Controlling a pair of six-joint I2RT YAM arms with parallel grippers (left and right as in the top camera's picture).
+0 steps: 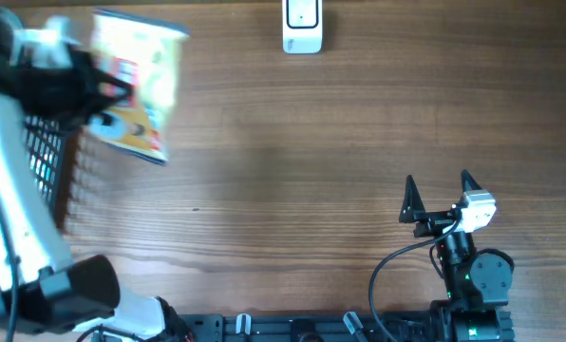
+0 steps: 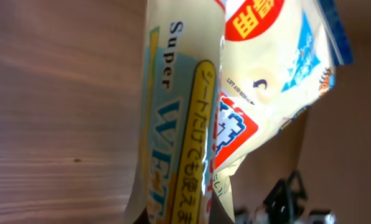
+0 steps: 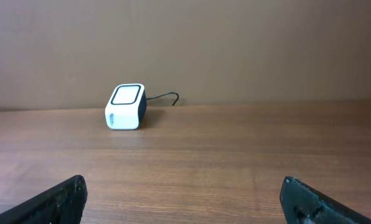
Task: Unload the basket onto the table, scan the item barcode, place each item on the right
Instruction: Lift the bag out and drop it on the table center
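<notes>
Left pincer [image 1: 104, 95] clenched on the wipes packet [image 1: 139, 76], lifted. Scanner [image 1: 302, 27] well apart, no scan yet; right pincer [image 1: 441, 193] released.

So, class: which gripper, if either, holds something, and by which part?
The left gripper holds the wet-wipes packet by its edge on the left of the overhead view; the exact contact spot is hidden. The right gripper is open and empty.
</notes>
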